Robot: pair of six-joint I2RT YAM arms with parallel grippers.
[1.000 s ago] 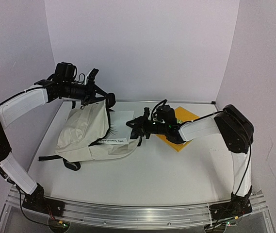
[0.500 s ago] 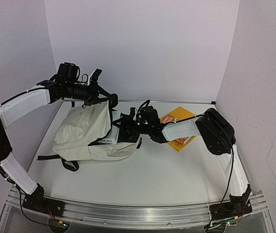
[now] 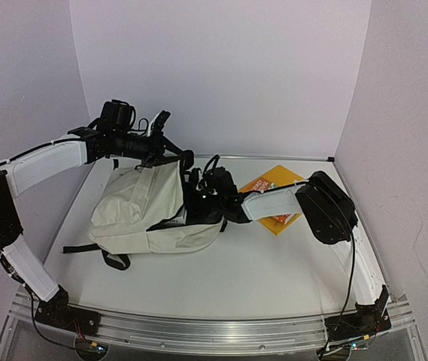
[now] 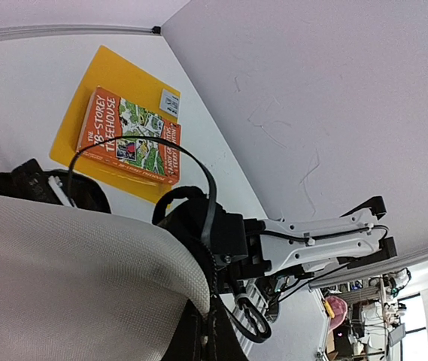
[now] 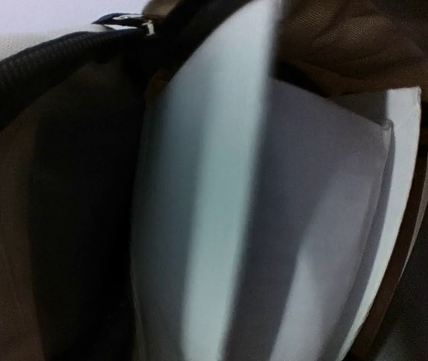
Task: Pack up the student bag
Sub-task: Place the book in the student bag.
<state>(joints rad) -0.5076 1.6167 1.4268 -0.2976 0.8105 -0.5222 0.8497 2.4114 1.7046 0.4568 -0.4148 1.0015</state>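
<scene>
One white book [image 5: 274, 226] lies inside the student bag [image 3: 135, 214], left gripper [image 3: 176, 156] clamping its flap up — jaws of the right gripper [image 3: 192, 200] unreadable; next, back out for the orange book [image 4: 129, 137].

"STOREY TREEHOUSE" in pale capitals on the orange book [image 4: 129, 138] cover

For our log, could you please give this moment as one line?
left gripper: holding student bag open | right gripper: inside bag | orange book: outside
</scene>
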